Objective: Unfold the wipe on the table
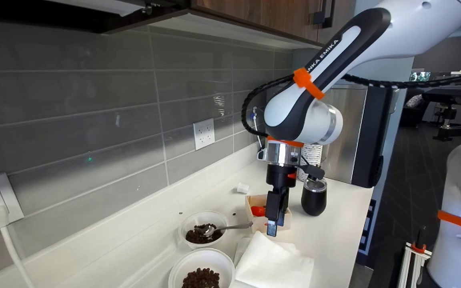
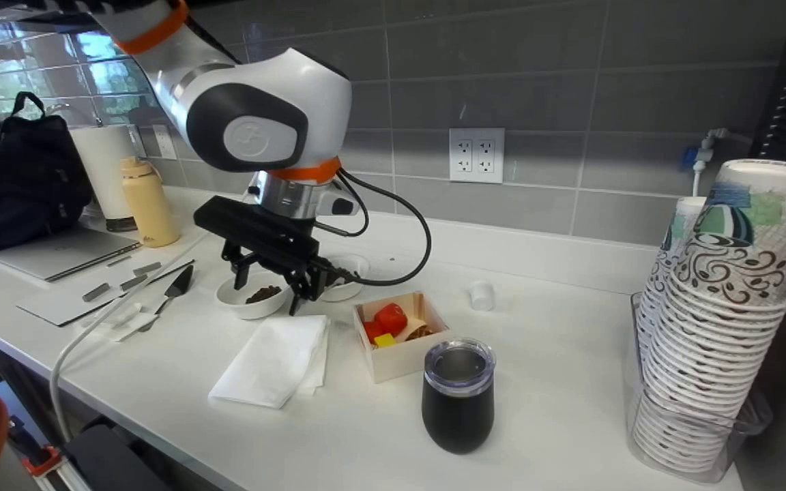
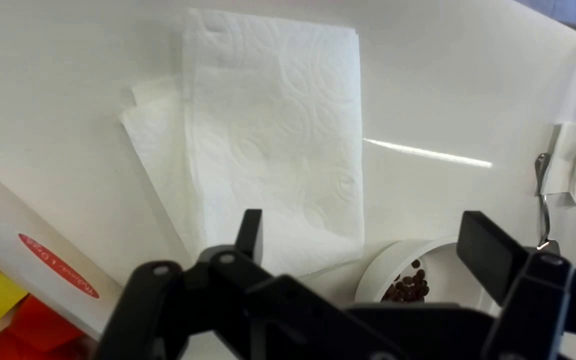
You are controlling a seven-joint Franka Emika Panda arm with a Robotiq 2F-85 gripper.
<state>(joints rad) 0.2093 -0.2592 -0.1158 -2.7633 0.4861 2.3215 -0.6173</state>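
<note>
The wipe (image 1: 274, 266) is a white, embossed sheet lying folded in layers on the white table (image 1: 332, 236). It also shows in an exterior view (image 2: 270, 365) and in the wrist view (image 3: 278, 135), where a lower layer sticks out at its left side. My gripper (image 3: 365, 237) is open and empty, with its fingers wide apart. In the wrist view one finger overlaps the wipe's near part and the other overlaps a white bowl (image 3: 375, 275). In both exterior views the gripper (image 1: 276, 226) (image 2: 268, 292) hangs above the table near the wipe's wall-side end, apart from the wipe.
White bowls of dark food stand beside the wipe; one (image 1: 192, 222) holds a spoon. A wooden box (image 2: 396, 365) with red and yellow items and a black tumbler (image 2: 458, 419) stand on the wipe's other side. Stacked cups (image 2: 703, 354), a spatula (image 2: 180, 281) and a cable (image 2: 59, 372) lie farther off.
</note>
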